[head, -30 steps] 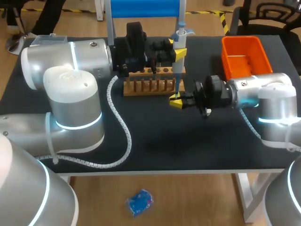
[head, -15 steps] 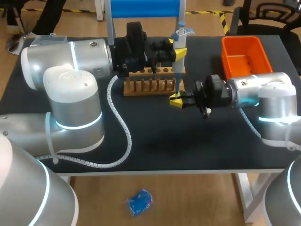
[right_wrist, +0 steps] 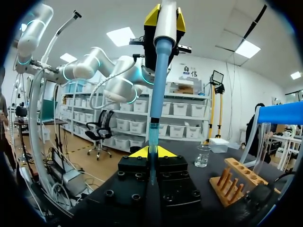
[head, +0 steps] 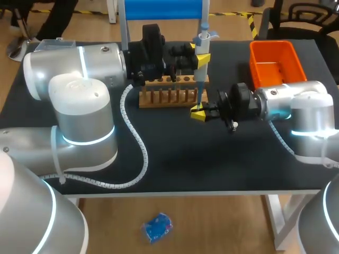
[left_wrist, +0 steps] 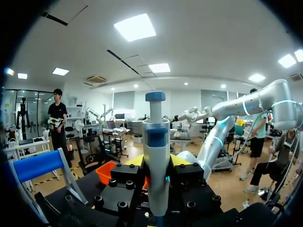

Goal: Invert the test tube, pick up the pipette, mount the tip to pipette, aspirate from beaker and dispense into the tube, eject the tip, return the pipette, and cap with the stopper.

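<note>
The pipette [head: 202, 50] stands upright just right of the wooden rack [head: 170, 94], and my left gripper [head: 202, 59] is shut on its body. In the left wrist view the pipette [left_wrist: 156, 156] rises between that gripper's fingers, blue button uppermost. Its blue shaft [right_wrist: 156, 90] runs down to a clear tip [right_wrist: 152, 144]. My right gripper [head: 198, 112] comes in level from the right and is shut on that tip, with its yellow fingertips [right_wrist: 163, 151] pressed together around it. A glass beaker [right_wrist: 202, 156] stands on the table beyond the right gripper.
The orange bin [head: 275, 62] sits at the back right of the black table [head: 185, 159]. The blue-topped stand [head: 161, 8] is at the back behind the rack [right_wrist: 234, 182]. My left arm's cable [head: 132, 137] loops across the left half of the table.
</note>
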You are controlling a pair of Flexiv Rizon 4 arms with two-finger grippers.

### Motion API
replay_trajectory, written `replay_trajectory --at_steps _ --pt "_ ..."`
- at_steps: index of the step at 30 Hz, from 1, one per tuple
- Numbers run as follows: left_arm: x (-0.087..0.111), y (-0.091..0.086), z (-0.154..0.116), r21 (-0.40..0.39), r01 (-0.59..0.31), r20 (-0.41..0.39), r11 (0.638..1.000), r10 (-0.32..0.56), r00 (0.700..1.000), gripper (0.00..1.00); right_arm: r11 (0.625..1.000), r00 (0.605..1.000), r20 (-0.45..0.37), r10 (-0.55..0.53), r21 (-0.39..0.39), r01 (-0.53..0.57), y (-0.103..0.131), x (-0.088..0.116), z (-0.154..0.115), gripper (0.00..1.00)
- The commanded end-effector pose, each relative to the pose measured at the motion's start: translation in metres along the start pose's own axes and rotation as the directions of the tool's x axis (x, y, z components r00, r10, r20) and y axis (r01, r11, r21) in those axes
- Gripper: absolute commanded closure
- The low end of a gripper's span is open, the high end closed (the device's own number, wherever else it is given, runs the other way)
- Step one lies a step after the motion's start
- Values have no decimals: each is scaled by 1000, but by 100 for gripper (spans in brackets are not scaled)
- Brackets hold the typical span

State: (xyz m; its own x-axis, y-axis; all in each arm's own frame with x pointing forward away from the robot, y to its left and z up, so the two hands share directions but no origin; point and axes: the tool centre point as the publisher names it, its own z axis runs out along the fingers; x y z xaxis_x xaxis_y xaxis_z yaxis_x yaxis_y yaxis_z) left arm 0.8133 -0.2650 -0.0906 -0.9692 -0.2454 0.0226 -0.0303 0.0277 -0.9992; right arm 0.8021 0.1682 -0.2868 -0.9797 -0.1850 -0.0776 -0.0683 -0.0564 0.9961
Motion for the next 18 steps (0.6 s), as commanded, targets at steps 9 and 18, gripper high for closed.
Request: replay_trajectory --at_steps 9,18 --pt "0 7 1 1 0 2 1000 0 1000 100 1000 1000 -8 4 15 -4 13 -2 0 100" --pt "0 7 1 1 0 2 1000 0 1000 100 1000 1000 -17 -8 21 8 18 -4 1 100"
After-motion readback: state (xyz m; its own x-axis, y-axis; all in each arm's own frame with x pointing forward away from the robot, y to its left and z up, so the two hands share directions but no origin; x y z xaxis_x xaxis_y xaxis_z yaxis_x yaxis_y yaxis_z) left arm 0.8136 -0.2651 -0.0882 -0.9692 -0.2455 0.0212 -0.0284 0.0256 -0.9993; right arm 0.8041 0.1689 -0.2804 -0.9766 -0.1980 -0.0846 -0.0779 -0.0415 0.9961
